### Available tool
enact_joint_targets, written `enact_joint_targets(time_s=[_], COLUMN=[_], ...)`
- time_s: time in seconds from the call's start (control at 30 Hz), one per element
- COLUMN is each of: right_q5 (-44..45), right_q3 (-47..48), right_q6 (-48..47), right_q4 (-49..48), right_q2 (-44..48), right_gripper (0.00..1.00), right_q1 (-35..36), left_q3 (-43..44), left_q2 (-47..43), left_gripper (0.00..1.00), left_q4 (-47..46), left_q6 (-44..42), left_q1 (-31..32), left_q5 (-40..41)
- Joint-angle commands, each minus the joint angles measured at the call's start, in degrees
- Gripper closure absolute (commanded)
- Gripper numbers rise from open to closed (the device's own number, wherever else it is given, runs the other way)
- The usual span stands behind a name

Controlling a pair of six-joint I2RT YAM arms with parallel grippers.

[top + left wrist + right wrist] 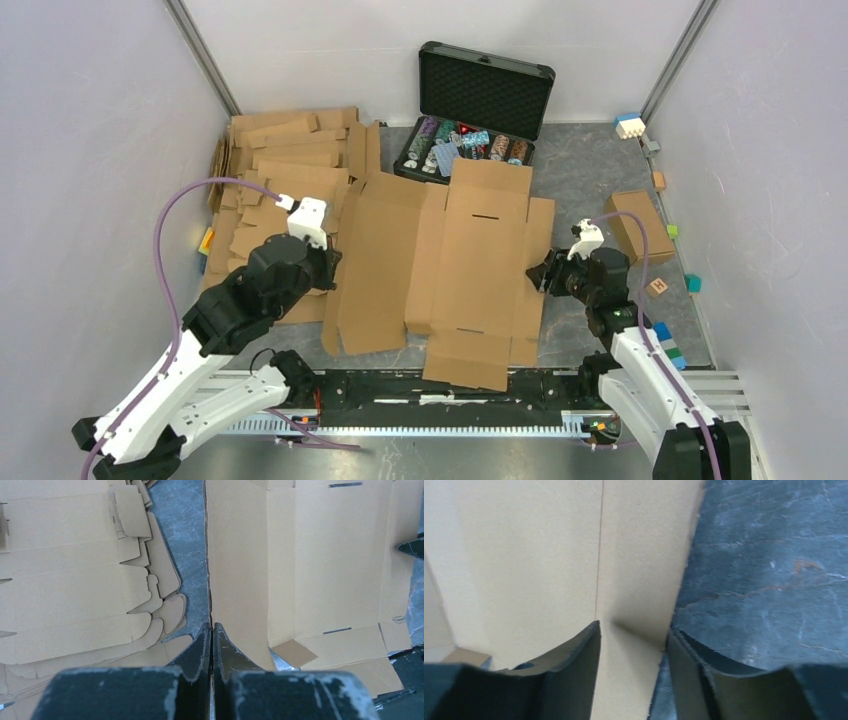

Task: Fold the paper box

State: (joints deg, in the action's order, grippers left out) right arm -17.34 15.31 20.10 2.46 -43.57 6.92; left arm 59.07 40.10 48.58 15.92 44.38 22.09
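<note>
My left tool (212, 626) pinched tight on the left flap edge of the box (478, 250), my right tool (634, 630) part open astride its right flap edge, gripping nothing, box spread mid-worktop (585, 170), black case (486, 90) just behind, cardboard stack (290, 150) to the left

Your top view sits high at 6 o'clock, looking down toward 12 o'clock across the whole tabletop (590, 170). Your left wrist view rides close behind the left pincer (212, 627), at the 9 o'clock edge of the box (470, 260), facing 12 o'clock. Your right wrist view is even nearer, at the 3 o'clock edge. All three share the box.
</note>
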Motion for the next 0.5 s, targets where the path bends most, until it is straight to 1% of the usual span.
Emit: enact_joint_targets(time_s=[0.0, 0.13, 0.17, 0.3, 0.37, 0.4, 0.43, 0.47], right_q5=[-7.5, -9.6, -9.7, -9.0, -10.6, -11.3, -11.0, -10.8], right_q3=[3.5, 6.1, 6.5, 6.7, 6.5, 6.3, 6.5, 6.7], right_q6=[0.5, -0.2, -0.6, -2.6, -3.3, -3.6, -4.1, -4.9], right_q4=[-5.0, -5.7, -6.5, -10.8, -13.9, -15.4, -15.8, -15.8], right_q2=[1.0, 0.5, 0.8, 2.5, 2.5, 2.6, 2.6, 2.6], right_gripper=[0.54, 0.81, 0.84, 0.87, 0.89, 0.92, 0.95, 0.97], right_q1=[0.0, 0.1, 0.1, 0.2, 0.2, 0.3, 0.5, 0.4], left_q3=[-2.2, -5.1, -5.8, -7.9, -8.4, -8.6, -8.9, -9.0], left_q2=[-2.3, -3.9, -4.2, -5.1, -5.6, -5.9, -6.2, -6.6], left_gripper=[0.98, 0.98, 0.98, 0.98, 0.98, 0.98, 0.96, 0.91], left_q4=[-5.3, -10.1, -11.4, -15.2, -16.0, -16.2, -16.1, -15.6], left_q6=[-1.4, -1.2, -1.3, -2.6, -2.7, -2.5, -2.2, -1.8], left_q1=[0.1, 0.1, 0.2, 0.1, 0.1, 0.0, 0.1, 0.1], left_q5=[-0.9, -2.0, -2.2, -2.8, -2.3, -2.0, -1.3, -0.5])
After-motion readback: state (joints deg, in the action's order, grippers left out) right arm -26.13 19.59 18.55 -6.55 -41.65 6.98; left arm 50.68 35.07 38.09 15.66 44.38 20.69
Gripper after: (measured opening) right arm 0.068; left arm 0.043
